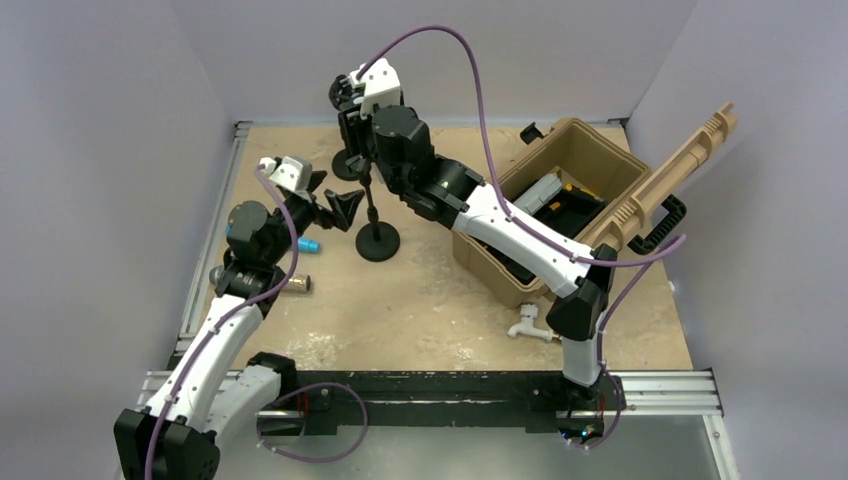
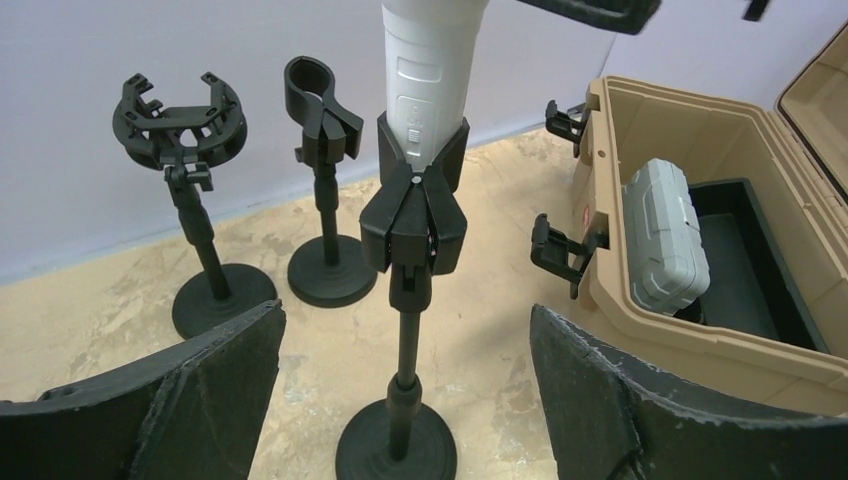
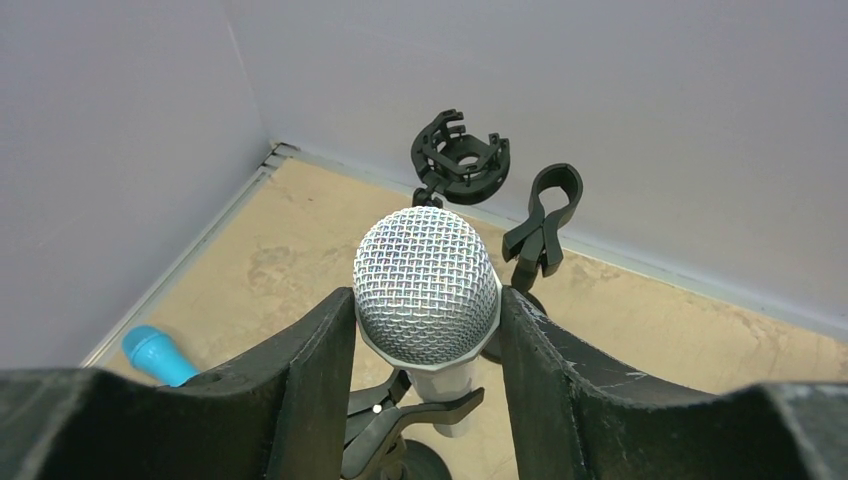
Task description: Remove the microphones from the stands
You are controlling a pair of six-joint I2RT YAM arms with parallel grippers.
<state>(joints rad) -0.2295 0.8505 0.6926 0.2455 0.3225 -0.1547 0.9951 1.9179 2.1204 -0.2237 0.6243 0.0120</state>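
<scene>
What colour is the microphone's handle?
White; the microphone handle shows best in the left wrist view, clipped in the black stand.

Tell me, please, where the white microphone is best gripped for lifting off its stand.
Grip the mesh head, coming in level from the side: the microphone stands near upright, its lower body pinched in the clip, leaving only the top free.

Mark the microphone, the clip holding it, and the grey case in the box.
microphone [image 3: 427, 278]: right wrist view, on the mesh head.
clip [image 2: 395, 225]: left wrist view, on the clamp's black body.
grey case [image 2: 665, 235]: left wrist view, on its ribbed lid.
</scene>
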